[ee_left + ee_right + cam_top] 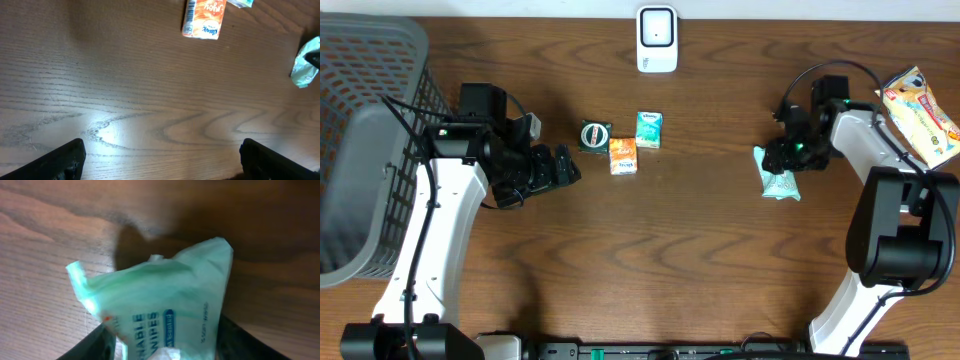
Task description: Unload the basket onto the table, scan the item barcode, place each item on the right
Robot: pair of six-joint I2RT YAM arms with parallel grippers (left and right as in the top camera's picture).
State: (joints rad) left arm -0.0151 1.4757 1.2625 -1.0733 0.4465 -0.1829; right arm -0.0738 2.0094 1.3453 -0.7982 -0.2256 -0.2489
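— Where is the item?
— Nearest the lens, low in the right wrist view: the green wipes pack (160, 295), crumpled, with the right pincer (778, 163) pinching it, a dark finger (92, 347) against each side
— And from above?
— The pack shows at the right of the frame, under that pincer's tip, well apart from the other goods; whether it rests on the desk (700, 250) or hangs just above it, I cannot tell
— The other arm?
— The left pincer (570, 168) is spread wide at centre left, over bare wood, holding nothing
— What lies beyond it?
— Just past its tips, toward the top: an orange carton (623, 155), a square green packet (594, 136) and a teal tissue pack (649, 129), clustered close together
— Farther still?
— The white scanner (657, 38) at the top centre edge, a grey basket (360, 60) in the upper left corner, and a snack bag (920, 115) at upper right, beside the right arm
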